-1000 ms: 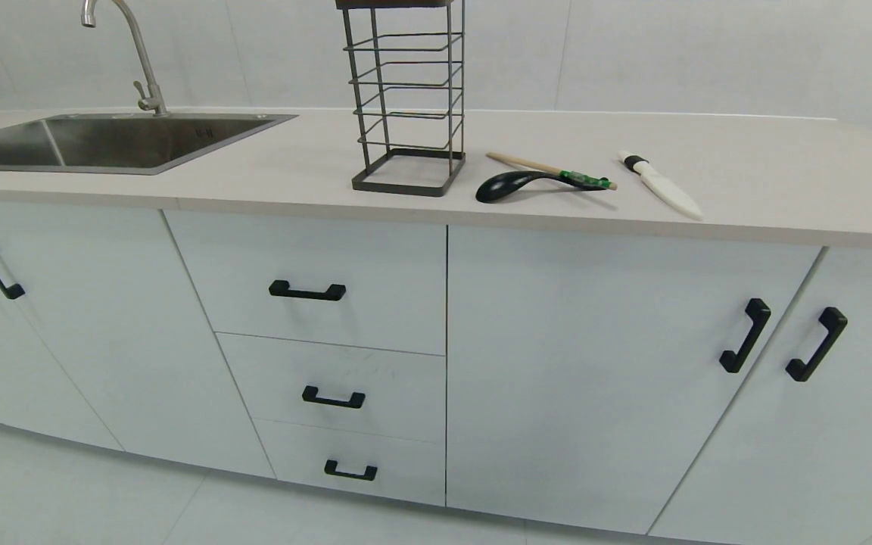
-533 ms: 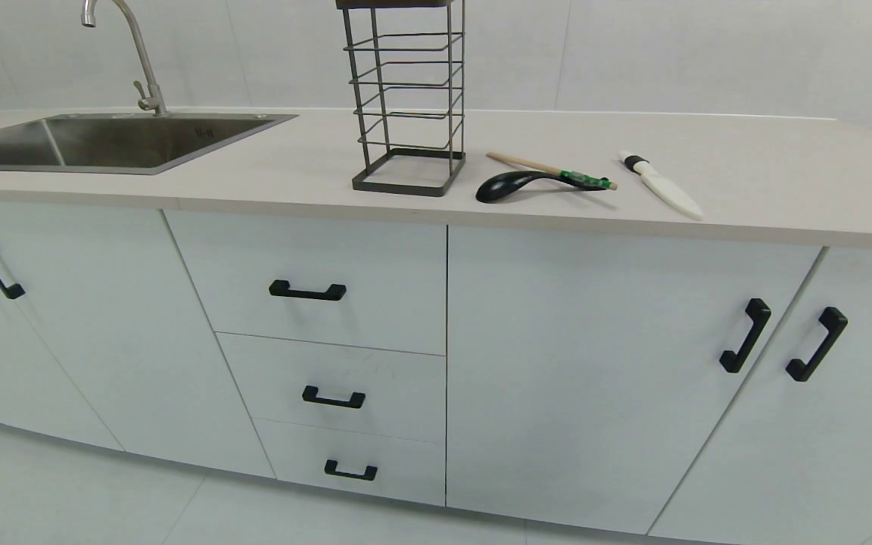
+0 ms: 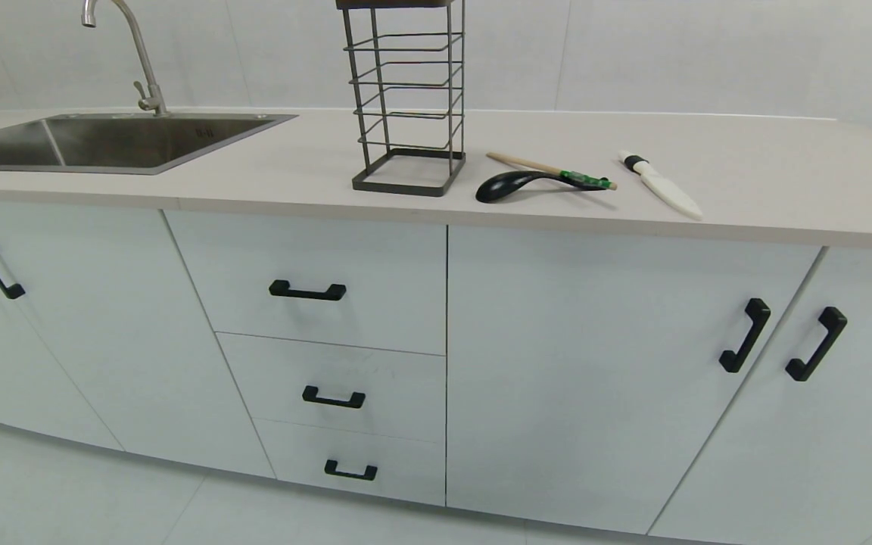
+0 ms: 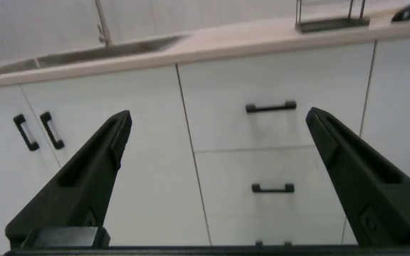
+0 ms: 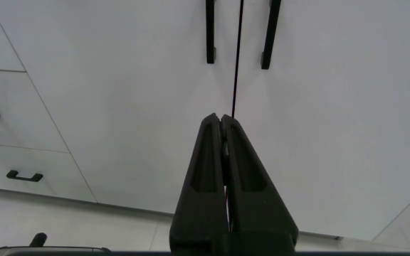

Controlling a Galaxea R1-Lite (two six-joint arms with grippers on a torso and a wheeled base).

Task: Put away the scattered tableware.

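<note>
— Where's the tableware?
— All on the counter (image 3: 254, 189), right of the wire rack (image 3: 408, 98): white knife (image 3: 663, 187) farthest, black spoon (image 3: 515, 184) nearest, wooden chopsticks (image 3: 549, 168) touching its handle.
— Your grippers?
— My left gripper (image 4: 219, 117) is spread wide, empty; my right gripper (image 5: 221, 119) has its fingers pressed together, gripping nothing.

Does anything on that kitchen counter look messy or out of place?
Yes: a black spoon, a wooden stick with a green end and a white knife lie loose on the counter beside the upright wire rack. Nothing looks spilled or broken.
</note>
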